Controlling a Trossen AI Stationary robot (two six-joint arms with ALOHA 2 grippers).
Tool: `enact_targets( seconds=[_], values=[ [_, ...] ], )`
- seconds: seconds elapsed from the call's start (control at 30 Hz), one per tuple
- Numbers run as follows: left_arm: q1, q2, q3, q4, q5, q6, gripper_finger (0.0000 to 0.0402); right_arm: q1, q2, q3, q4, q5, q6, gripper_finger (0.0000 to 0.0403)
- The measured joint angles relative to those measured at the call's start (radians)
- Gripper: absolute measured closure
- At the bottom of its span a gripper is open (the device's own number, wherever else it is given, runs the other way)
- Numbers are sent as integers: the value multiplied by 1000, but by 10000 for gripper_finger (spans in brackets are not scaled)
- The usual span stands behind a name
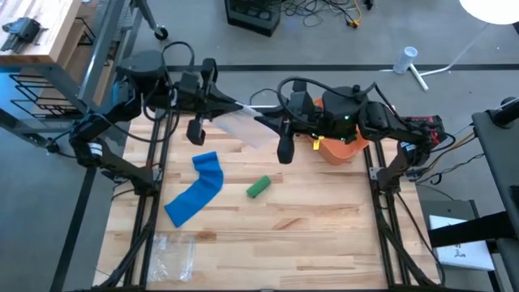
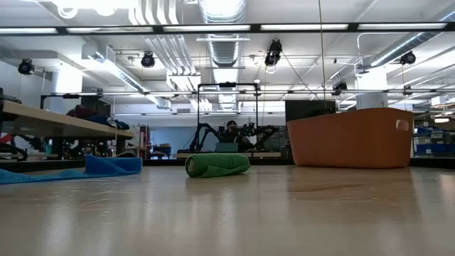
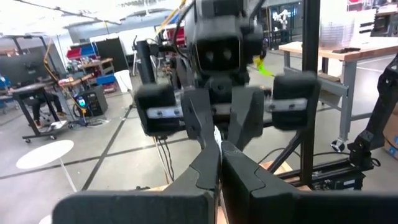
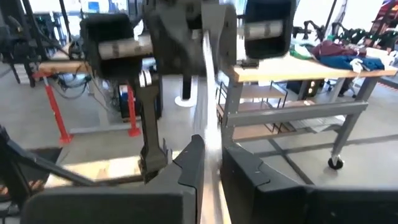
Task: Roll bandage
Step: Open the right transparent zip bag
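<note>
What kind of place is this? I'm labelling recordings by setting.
Most likely a robotics lab or workshop: exposed ceiling ducts, workbenches with parts, and another robot arm rig beyond the wooden table.

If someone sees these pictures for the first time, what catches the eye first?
The two arms meet above the table's far edge, left gripper pinching a clear plastic bag held in the air, right gripper's fingers parted around its edge. Below, a blue bandage lies unrolled beside a green roll, with an orange bin far right.
</note>
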Motion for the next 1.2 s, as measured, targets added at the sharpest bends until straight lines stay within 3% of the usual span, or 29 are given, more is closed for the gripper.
enact_targets(
  seconds=[0.4,0.8,1.2],
  values=[
    [0,-20,0,-3,-25,16,401,0,-31,0,-43,-17,24,387],
    [0,-18,0,-6,-24,15,401,0,-29,-8,-43,-53,39,354],
    [0,-18,0,-1,-24,1,400,0,-29,-8,-42,-52,28,398]
  ],
)
